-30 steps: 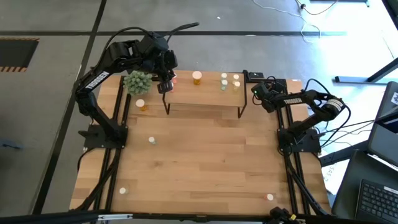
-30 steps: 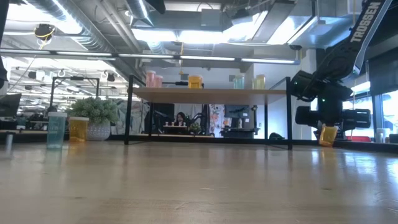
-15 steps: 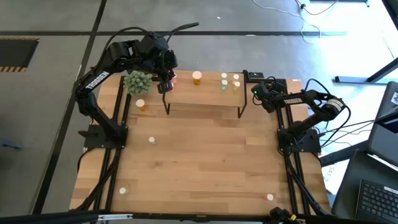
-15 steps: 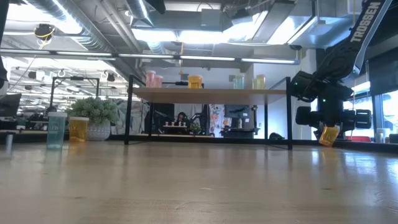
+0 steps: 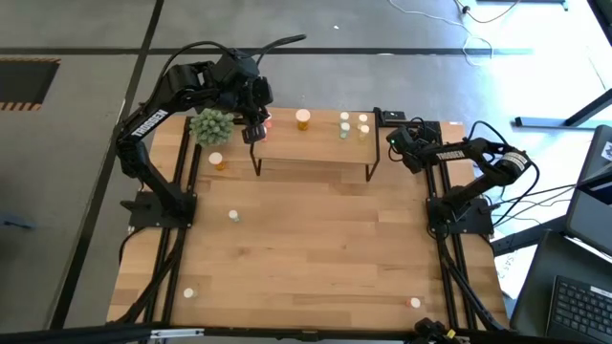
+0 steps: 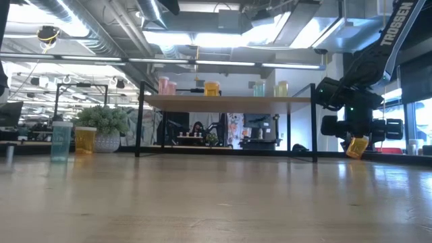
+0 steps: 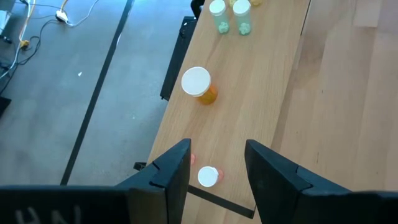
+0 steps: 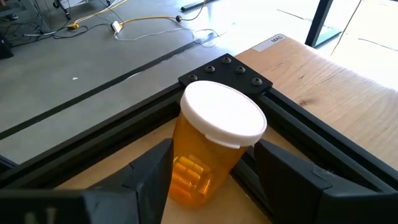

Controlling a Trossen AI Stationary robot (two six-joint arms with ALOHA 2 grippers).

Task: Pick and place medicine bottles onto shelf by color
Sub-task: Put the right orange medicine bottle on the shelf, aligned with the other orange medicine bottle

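Observation:
The shelf (image 5: 316, 143) stands at the table's far side. On it are a pink bottle (image 7: 208, 176), an orange one (image 7: 199, 84) and pale green ones (image 7: 219, 15). My left gripper (image 7: 217, 149) hangs open above the shelf's left end, over the pink bottle and touching nothing. My right gripper (image 8: 214, 155) is low at the table's far right corner, past the shelf's right end, and is part open around an orange bottle (image 8: 208, 149) with a white cap. My right gripper is open around the orange bottle's body (image 8: 180, 171) below the white cap (image 8: 224, 115), one finger on each side. The fingers slant down toward the table's far edge. The bottle leans between the fingers (image 6: 356, 146), its lower end by the black frame rail (image 8: 292, 130); whether it is clear of the table does not show.
A spiky green potted plant (image 5: 211, 125) stands left of the shelf, with an orange bottle (image 5: 219, 161) in front of it. Small white-capped bottles lie apart on the table (image 5: 233, 216), (image 5: 189, 292), (image 5: 415, 303). Black frame rails run along both table sides.
In the low view the orange bottle at my right gripper has tipped a little further over. Both arms have stayed in place.

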